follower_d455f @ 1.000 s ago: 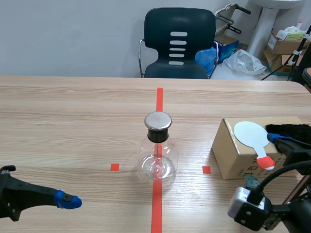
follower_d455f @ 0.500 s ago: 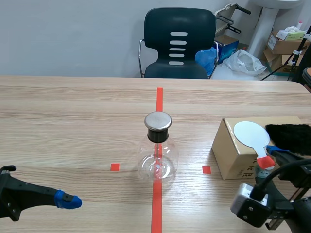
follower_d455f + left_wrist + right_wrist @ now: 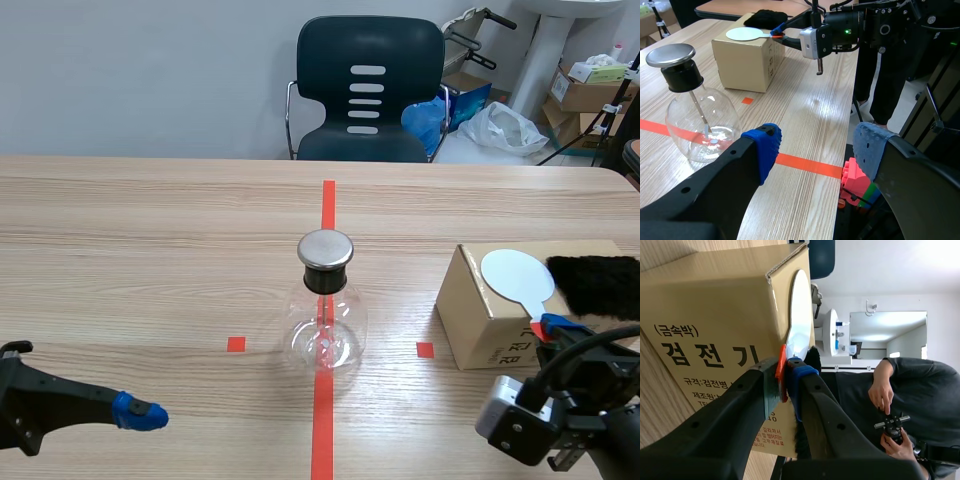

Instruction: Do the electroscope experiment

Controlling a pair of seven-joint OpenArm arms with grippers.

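Flask (image 3: 326,325) of clear glass with a round metal cap (image 3: 326,250) stands on the wooden surface (image 3: 150,250), right on the red tape line. To the right of the flask sits a brown box (image 3: 480,330). A white paddle (image 3: 515,275) lies flat on top of the box, and its red handle points toward the robot. The right hand (image 3: 785,371) is closed on that red handle, one finger on each side of it. A lump of black fur (image 3: 600,285) lies on the box too, further from the flask than the paddle. The left hand (image 3: 815,150) is open and holds nothing. It hangs low, well to the left of the flask and nearer the robot. A dark chair (image 3: 368,90) stands behind the flask, past the far edge of the surface
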